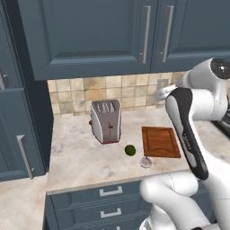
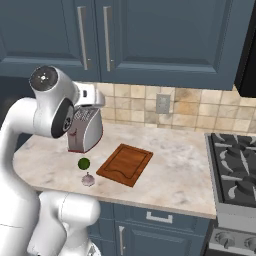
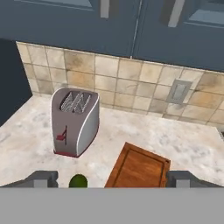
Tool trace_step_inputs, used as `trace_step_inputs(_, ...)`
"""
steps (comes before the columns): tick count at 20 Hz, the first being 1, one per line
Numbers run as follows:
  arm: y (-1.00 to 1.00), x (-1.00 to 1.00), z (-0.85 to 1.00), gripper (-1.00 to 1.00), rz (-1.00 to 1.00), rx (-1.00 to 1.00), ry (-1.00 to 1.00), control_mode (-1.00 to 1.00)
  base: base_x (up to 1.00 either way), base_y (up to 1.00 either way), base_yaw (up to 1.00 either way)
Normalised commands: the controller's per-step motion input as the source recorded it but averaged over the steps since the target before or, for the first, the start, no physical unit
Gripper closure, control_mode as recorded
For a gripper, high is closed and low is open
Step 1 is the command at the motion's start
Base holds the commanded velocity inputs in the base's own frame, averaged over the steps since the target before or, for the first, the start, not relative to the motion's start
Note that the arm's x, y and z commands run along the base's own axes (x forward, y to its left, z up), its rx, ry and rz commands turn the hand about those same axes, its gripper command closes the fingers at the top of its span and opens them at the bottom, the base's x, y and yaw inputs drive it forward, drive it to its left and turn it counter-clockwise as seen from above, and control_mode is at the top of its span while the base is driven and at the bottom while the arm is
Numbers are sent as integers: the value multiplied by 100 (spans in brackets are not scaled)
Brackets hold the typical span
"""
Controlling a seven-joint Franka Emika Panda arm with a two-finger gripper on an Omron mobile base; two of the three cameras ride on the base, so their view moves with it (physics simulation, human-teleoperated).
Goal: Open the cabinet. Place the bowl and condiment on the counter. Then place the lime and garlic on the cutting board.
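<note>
The blue cabinet point(image 2: 100, 37) above the counter point(image 2: 170, 165) has both doors shut. A toaster point(image 1: 106, 120) stands near the tiled wall. The cutting board point(image 2: 125, 164) lies bare to its right. The lime point(image 1: 130, 150) and garlic point(image 1: 145, 162) rest on the counter just left of the board. The gripper point(image 3: 112, 178) hovers above with fingers spread apart, holding nothing.

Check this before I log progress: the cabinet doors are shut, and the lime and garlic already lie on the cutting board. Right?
Not quite. The cabinet is shut, but the lime and garlic lie on the counter beside the cutting board, not on it, as the right base view shows.
</note>
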Motion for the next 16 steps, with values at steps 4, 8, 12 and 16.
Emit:
trace_step_inputs(4,-31,-19,29,-100,5,12,-5,-100,0,0,0)
trace_step_inputs(8,-21,5,28,-100,8,10,0,-100,0,0,0)
trace_step_inputs(12,-27,35,62,-100,0,11,0,-100,0,0,0)
trace_step_inputs(16,-19,40,71,-100,0,2,-1,-100,0,0,0)
